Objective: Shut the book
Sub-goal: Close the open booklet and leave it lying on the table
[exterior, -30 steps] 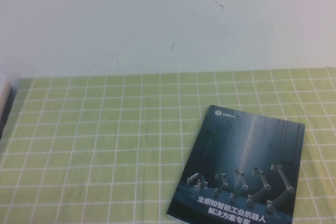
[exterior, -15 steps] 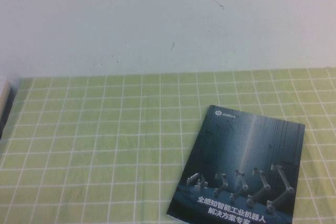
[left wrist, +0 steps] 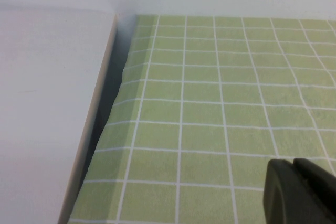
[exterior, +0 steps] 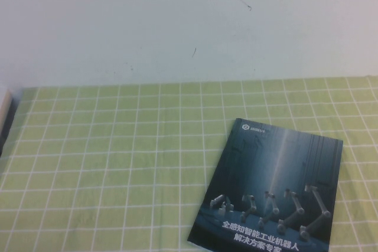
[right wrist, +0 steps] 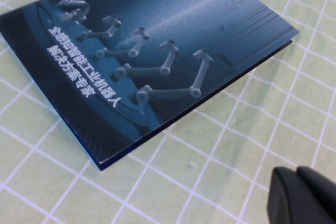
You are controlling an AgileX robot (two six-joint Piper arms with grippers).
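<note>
a dark blue book (exterior: 271,187) lies flat on a green checked tablecloth (exterior: 118,146), towards the near right corner of the tabletop. it is turned a little askew to the cloth's white lines, and its near end runs out of the high view. a plain white wall (exterior: 177,22) rises behind the far edge.

we judge the book to be closed already. its front cover (right wrist: 157,35) faces up, the page edges sit flush, and no open spread shows. so the closing step looks done. the next move calls only for keeping both arms clear of the cover, and perhaps a check that it lies flat.

the left gripper (left wrist: 294,174) hangs over bare cloth near the left edge of the tabletop, beside a white board (left wrist: 47,103). its fingers are together and hold nothing. the right gripper (right wrist: 297,179) hovers over bare cloth just beside one corner of the book without touching it. its fingers are also together and empty. neither arm shows in the high view.

the cover carries a row of printed robot arms (right wrist: 142,66) and two lines of white chinese text, which we read as "全感知智能工业机器人" over "解决方案专家". a small logo (exterior: 255,126) sits at the cover's far corner, too small for us to read.
</note>
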